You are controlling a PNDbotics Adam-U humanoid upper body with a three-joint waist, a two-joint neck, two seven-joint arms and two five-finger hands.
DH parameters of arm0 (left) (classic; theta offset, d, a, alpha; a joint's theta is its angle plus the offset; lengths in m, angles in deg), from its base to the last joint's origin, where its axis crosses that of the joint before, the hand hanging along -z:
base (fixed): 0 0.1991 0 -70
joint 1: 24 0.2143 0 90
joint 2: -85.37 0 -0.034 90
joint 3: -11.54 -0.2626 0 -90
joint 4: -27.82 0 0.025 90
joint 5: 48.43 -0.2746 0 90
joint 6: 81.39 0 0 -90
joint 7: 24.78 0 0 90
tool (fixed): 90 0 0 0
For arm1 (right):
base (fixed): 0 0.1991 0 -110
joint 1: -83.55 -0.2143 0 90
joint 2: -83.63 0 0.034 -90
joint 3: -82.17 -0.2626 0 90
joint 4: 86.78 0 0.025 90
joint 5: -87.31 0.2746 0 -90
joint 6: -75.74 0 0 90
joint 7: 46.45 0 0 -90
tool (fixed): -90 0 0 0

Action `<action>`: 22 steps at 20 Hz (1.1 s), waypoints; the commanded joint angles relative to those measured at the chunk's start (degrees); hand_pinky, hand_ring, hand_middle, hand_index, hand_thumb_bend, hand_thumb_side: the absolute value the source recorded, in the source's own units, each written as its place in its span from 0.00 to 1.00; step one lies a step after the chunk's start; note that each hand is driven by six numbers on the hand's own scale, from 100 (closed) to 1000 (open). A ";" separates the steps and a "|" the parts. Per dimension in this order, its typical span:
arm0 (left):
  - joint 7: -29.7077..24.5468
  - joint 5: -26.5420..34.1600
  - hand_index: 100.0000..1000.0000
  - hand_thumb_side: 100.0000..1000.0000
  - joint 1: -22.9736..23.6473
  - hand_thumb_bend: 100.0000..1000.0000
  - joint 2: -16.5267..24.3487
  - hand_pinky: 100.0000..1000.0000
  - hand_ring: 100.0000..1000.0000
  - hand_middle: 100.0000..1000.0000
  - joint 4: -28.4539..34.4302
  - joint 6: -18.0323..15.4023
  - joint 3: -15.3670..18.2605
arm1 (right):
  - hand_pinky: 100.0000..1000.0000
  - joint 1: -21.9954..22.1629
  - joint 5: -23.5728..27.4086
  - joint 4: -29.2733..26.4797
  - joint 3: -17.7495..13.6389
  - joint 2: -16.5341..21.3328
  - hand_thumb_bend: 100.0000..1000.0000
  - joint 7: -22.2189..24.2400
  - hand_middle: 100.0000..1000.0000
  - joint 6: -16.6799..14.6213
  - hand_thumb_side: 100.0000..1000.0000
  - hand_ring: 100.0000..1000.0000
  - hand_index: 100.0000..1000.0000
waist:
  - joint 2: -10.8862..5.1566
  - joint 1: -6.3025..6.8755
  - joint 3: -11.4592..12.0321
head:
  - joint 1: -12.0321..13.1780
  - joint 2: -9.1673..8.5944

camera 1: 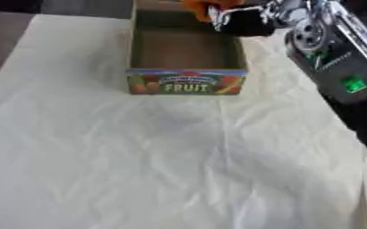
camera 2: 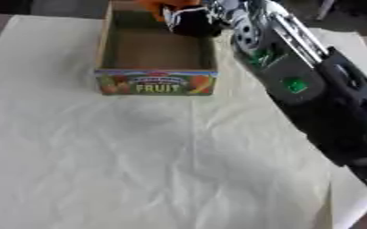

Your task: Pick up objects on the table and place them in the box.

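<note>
Right hand [camera 2: 188, 20] over box [camera 1: 185, 81] far rim, fingers curled round orange object [camera 1: 196, 6]; looks light, likely soft; hold mid-body.

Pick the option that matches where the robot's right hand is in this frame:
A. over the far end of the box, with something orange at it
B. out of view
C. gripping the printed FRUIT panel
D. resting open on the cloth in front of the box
A: the right hand reaches over the far end of the box, with an orange object at its fingers.
</note>
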 commanded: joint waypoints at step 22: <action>-1.32 0.88 0.66 0.66 -1.07 0.00 -0.16 0.24 0.31 0.60 1.15 -0.13 -0.83 | 0.90 -2.20 -11.55 23.16 0.42 -4.98 0.00 -0.39 0.64 -8.17 0.38 1.00 0.82 | 0.41 -0.11 2.89 | -3.39 -2.23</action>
